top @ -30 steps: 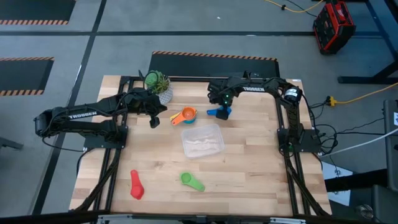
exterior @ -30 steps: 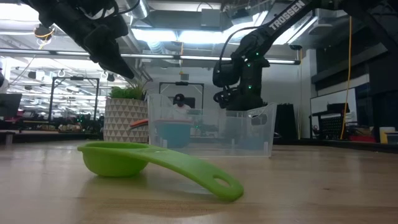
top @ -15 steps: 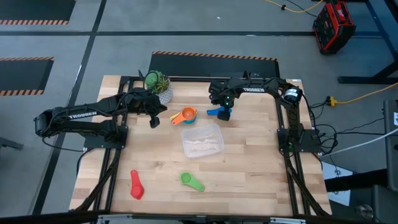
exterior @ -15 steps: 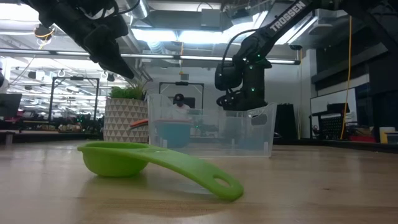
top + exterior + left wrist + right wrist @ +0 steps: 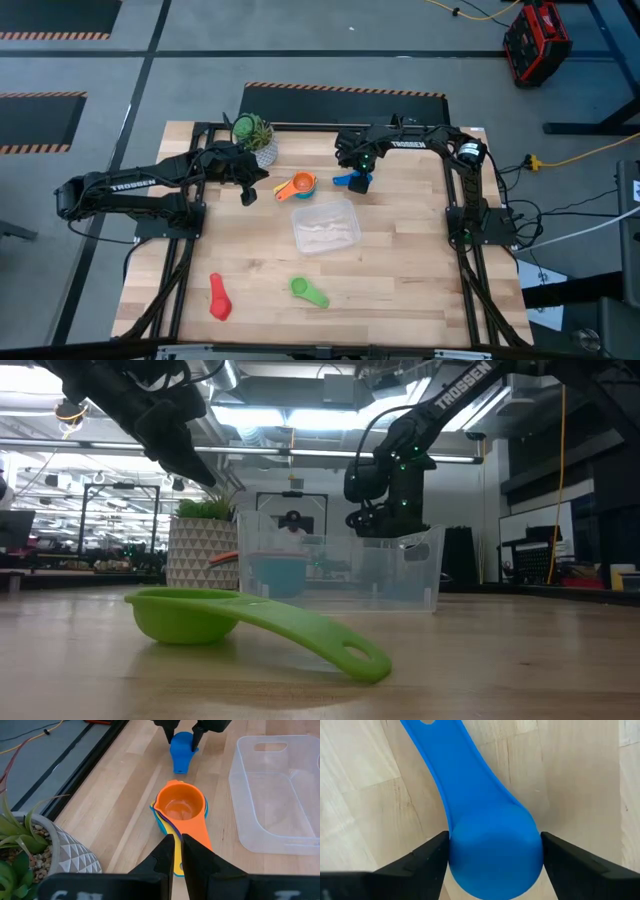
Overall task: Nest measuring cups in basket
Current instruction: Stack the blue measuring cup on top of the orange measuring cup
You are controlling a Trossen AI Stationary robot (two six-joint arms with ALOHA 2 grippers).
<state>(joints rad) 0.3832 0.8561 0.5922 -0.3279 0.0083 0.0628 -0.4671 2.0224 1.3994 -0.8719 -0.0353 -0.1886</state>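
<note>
Squeeze right gripper [image 5: 492,857] fingers, standing apart astride upturned dark blue plastic measuring cup [image 5: 492,852], evenly across bowl; left fingers [image 5: 167,852] together.

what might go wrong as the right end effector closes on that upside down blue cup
1. The right end effector straddles the rounded bowl of the dark blue cup, which lies dome up. The fingers may slide on that curve and squeeze the cup out.
2. The nested stack of cups lies close by, so a skidding cup may knock it.
3. The basket is empty and light-looking, so a clumsy drop may shove it.
</note>
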